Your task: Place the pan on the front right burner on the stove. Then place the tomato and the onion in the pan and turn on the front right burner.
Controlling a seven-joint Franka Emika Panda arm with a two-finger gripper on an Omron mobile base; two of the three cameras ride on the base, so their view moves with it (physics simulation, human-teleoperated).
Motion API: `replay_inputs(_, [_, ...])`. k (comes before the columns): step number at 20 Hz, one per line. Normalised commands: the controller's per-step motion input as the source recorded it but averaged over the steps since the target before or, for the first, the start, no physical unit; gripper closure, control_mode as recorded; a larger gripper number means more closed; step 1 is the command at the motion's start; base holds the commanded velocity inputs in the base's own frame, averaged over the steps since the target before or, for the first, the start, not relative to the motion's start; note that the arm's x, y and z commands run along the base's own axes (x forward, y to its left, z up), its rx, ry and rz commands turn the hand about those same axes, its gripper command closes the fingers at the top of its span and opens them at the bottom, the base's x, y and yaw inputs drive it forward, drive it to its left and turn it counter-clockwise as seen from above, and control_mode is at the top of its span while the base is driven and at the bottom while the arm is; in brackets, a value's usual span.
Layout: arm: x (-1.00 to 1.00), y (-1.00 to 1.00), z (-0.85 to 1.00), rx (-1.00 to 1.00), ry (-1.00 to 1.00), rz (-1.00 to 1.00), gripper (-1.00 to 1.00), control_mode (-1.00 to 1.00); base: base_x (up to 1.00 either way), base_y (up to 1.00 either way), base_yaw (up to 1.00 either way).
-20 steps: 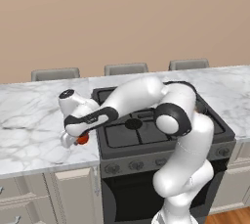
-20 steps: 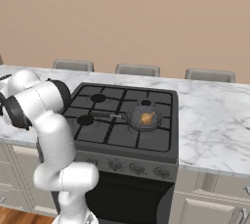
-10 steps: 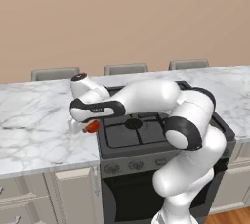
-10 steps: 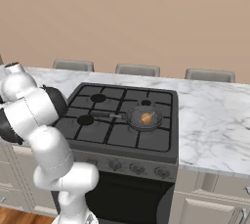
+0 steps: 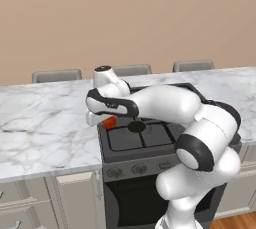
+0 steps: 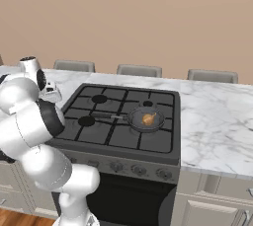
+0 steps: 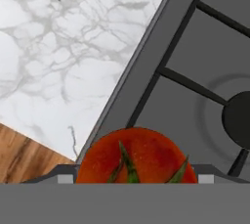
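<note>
Arm rises from the base, bends at a dark elbow joint, then stretches level and leftward toward the left end of the stove (image 5: 150, 138). Forearm thick and white; wrist turned so the hand hangs downward. Claw (image 5: 106, 121) points down at the seam between stove and tabletop (image 5: 45, 128). Jaws stand wide, clamped on the tomato (image 7: 135, 156), which sits between the two fingers; in the left base view the red fruit shows just under the hand. From the right base view, upper arm and shoulder bulk at far left.
</note>
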Motion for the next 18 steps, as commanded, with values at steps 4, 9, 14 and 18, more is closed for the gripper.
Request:
replay_inputs(4, [0.00,-0.60,0.13,0.03,0.00,-0.13,1.00,-1.00,0.00,0.00,0.00])
replay_inputs(9, [0.10,-0.63,0.09,0.04,0.00,-0.16,1.00,-1.00,0.00,0.00,0.00])
replay_inputs(14, [0.20,-0.62,0.04,0.03,0.00,-0.18,1.00,-1.00,0.00,0.00,0.00])
replay_inputs(18, [0.23,-0.59,0.06,0.00,0.00,-0.17,1.00,-1.00,0.00,0.00,0.00])
